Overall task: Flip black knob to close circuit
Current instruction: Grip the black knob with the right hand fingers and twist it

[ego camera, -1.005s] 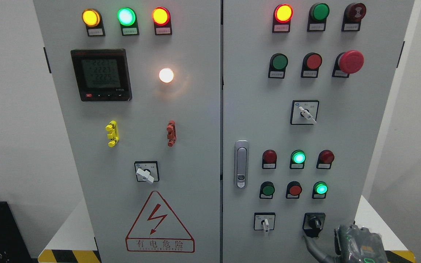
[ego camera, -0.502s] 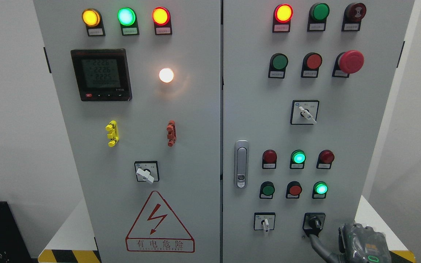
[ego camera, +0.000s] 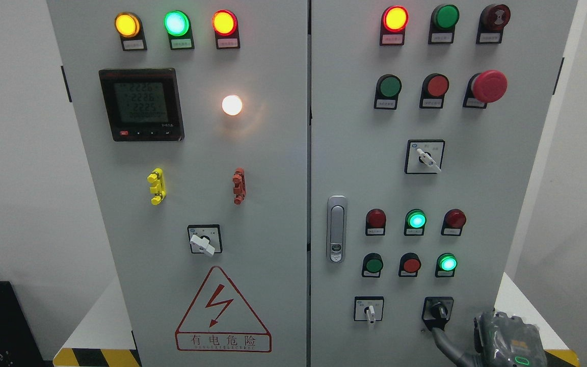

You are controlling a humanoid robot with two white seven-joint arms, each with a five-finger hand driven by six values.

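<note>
The black knob (ego camera: 437, 311) sits on its black plate at the lower right of the right cabinet door (ego camera: 482, 204), its handle pointing down and slightly right. My right hand (ego camera: 508, 340) comes in at the bottom right corner, just right of and below the knob. One dark finger (ego camera: 442, 340) stretches up and left, its tip right under the knob's plate; I cannot tell if it touches. The hand holds nothing, and its other fingers are hidden below the frame. My left arm does not show.
A white selector switch (ego camera: 370, 311) sits left of the knob, with red and green buttons and lamps (ego camera: 411, 265) above. The door latch (ego camera: 336, 229) is further left. A white platform (ego camera: 520, 311) with a striped edge lies beside the cabinet.
My right hand has slid a little right and up. The outstretched finger's tip has shifted slightly right under the knob plate. The knob handle does not look turned.
</note>
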